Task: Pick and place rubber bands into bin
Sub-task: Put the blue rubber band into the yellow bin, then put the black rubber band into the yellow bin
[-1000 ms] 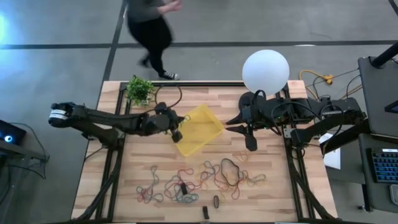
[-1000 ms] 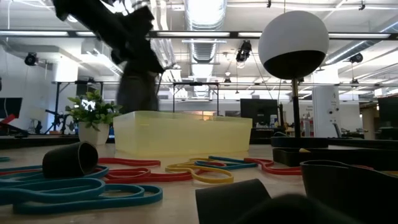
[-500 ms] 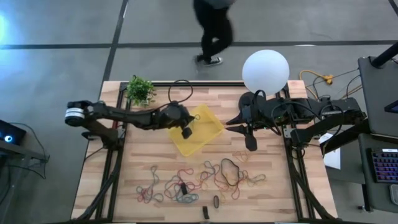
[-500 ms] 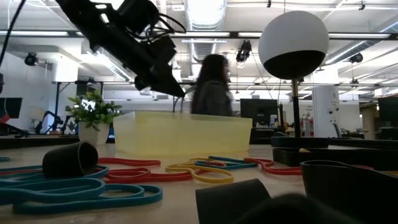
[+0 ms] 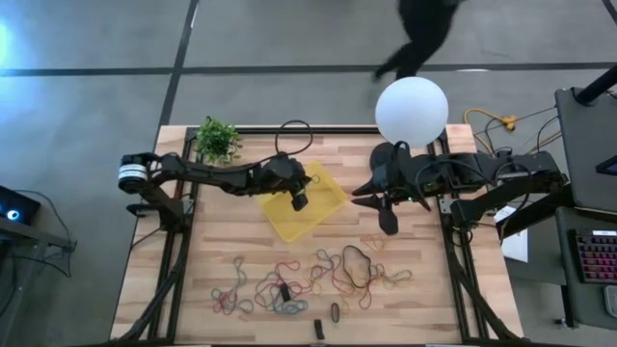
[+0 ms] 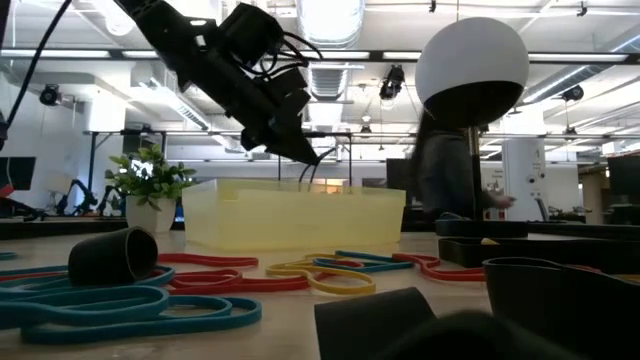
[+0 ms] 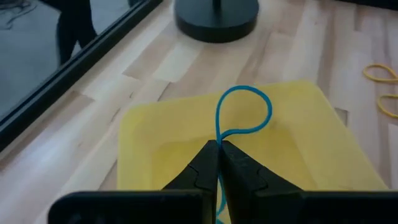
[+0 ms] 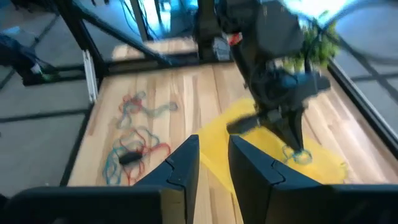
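Left gripper (image 7: 218,147) clamped on thin blue rubber band loop (image 7: 244,117) above shallow translucent yellow plastic bin (image 5: 307,200), right gripper (image 8: 213,149) slightly parted, empty, at bin's three o'clock.

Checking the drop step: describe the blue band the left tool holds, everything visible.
The blue rubber band is a thin, bright blue loop, pinched partway along between the shut fingers of the left tool. One end stands open as a rounded teardrop. It hangs above the yellow bin, not yet released. Only the tool visibly touches it.
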